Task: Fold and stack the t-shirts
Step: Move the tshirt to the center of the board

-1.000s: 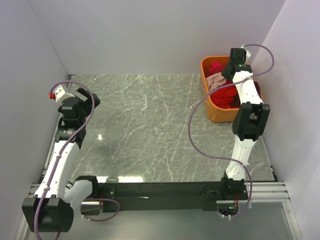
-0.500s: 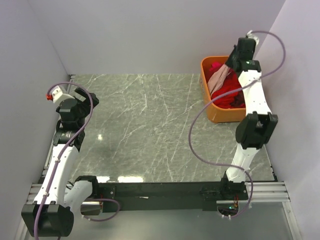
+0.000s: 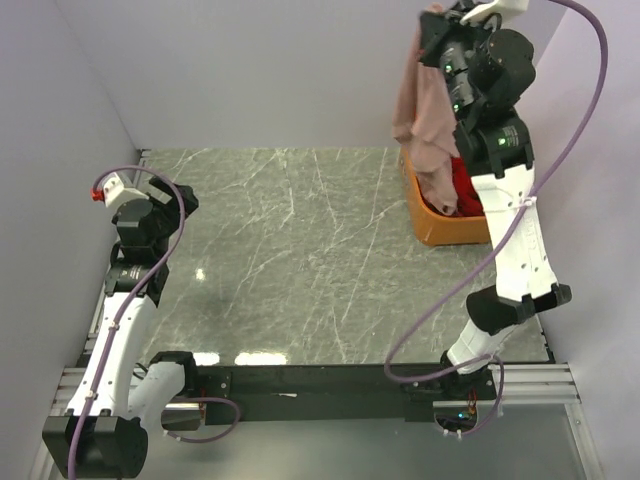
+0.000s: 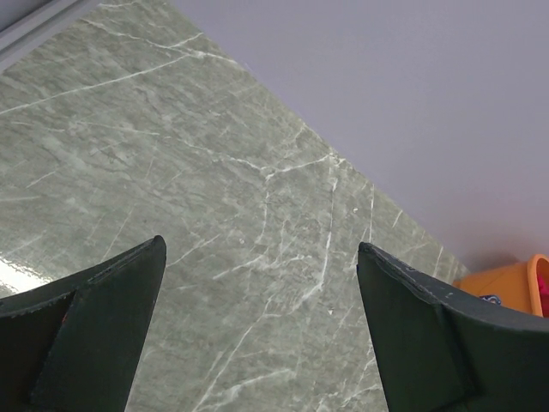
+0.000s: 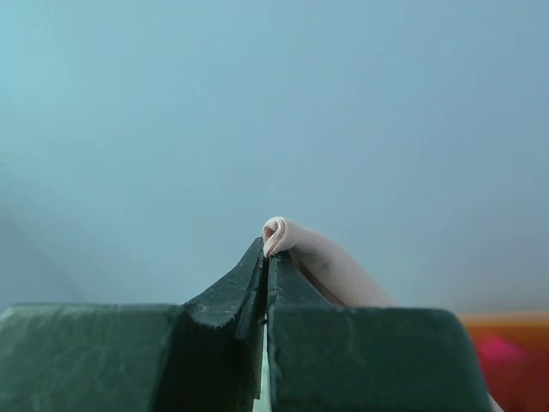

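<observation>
My right gripper point(image 3: 436, 22) is raised high above the back right corner and is shut on the salmon-pink t-shirt point(image 3: 424, 110), which hangs down from it towards the orange basket point(image 3: 428, 222). In the right wrist view the jaws are pressed together on a fold of the pink t-shirt point(image 5: 322, 262) at the gripper's tip point(image 5: 266, 249). A red t-shirt point(image 3: 468, 188) lies in the basket under the hanging cloth; other shirts are hidden. My left gripper point(image 3: 168, 195) is open and empty at the left side of the table; its view shows the fingers point(image 4: 111, 309) apart over bare marble.
The grey marble table point(image 3: 290, 250) lies between the arms. The basket stands at the back right, against the right wall. Its orange corner shows in the left wrist view point(image 4: 515, 287). Walls close in the left, back and right sides.
My right arm has risen steeply from inside the basket, drawing the salmon-pink t-shirt up out of it until it hangs long. The left arm has barely moved.
</observation>
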Motion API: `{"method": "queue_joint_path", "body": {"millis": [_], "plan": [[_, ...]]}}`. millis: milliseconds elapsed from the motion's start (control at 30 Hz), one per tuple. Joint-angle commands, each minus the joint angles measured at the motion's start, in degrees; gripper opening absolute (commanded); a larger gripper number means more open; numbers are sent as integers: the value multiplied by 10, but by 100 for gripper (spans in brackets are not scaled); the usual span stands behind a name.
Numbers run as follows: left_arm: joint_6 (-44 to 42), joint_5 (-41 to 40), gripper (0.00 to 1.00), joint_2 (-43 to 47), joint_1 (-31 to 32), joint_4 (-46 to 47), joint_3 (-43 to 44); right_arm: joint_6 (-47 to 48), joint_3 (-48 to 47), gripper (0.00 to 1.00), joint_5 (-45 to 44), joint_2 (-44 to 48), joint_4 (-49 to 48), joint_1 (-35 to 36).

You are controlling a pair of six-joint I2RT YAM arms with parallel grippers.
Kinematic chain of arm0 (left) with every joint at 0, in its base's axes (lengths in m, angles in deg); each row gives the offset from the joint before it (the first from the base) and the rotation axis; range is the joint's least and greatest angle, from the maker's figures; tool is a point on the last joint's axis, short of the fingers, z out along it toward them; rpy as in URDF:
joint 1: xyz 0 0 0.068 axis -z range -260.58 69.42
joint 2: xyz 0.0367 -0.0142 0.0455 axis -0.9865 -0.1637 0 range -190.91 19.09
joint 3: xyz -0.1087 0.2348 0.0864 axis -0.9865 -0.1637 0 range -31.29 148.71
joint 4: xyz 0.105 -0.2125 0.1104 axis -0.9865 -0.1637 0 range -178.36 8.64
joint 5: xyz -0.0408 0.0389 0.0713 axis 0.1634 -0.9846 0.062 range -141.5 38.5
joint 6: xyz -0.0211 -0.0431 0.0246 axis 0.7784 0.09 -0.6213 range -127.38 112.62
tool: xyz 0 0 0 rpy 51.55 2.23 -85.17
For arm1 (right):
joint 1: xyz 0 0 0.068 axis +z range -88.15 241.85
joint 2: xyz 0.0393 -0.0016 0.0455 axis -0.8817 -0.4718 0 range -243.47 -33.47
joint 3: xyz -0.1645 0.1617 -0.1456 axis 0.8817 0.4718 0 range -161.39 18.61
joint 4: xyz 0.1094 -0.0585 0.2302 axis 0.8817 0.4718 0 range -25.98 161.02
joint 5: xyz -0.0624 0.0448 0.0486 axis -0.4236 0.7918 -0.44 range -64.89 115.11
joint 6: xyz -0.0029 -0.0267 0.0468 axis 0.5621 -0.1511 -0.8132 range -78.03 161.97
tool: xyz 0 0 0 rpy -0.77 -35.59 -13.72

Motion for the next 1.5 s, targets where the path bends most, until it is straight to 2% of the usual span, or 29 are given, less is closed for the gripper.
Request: {"method": "queue_joint_path", "body": {"millis": [0,200,333,467,600,733,833,867,967,1000,1067,1100,1200,1300,1367,1400,1433,1467], "plan": [[8,11,99,19,-1,9,9,40,-35,0,1,34,-145,64],[18,20,99,30,0,-2,16,16,-55,0,68,32,-219,176],[33,19,100,31,0,-13,21,28,-96,0,59,-3,-233,242],[51,8,99,24,0,-42,33,-25,-70,0,62,-19,-268,250],[73,-31,99,15,0,-96,68,-93,-123,0,108,-85,-303,253],[88,-62,99,16,-1,-132,83,-128,-88,0,148,-105,-379,269],[95,-73,99,25,-1,-138,78,-138,-77,0,161,-115,-375,273],[97,-74,99,29,-1,-138,76,-138,-59,0,152,-108,-367,272],[105,-84,100,32,0,-138,63,-117,75,0,107,-45,-365,269],[107,-87,99,31,0,-139,59,-105,169,0,97,1,-369,264],[109,-85,99,24,0,-140,57,-91,272,0,58,50,-383,253],[110,-85,99,22,-1,-142,56,-88,369,0,39,98,-384,238],[109,-63,99,6,0,-130,48,-110,522,0,25,165,-353,193],[108,-20,99,-17,0,-109,29,-136,623,0,60,196,-288,117],[98,28,99,-41,0,-78,17,-132,660,1,50,200,-250,74],[93,43,100,-51,-1,-66,9,-131,677,8,41,196,-233,66],[86,60,99,-75,0,-57,7,-128,682,30,31,195,-216,60],[75,85,99,-88,0,-44,6,-120,685,47,20,194,-205,57]]}}
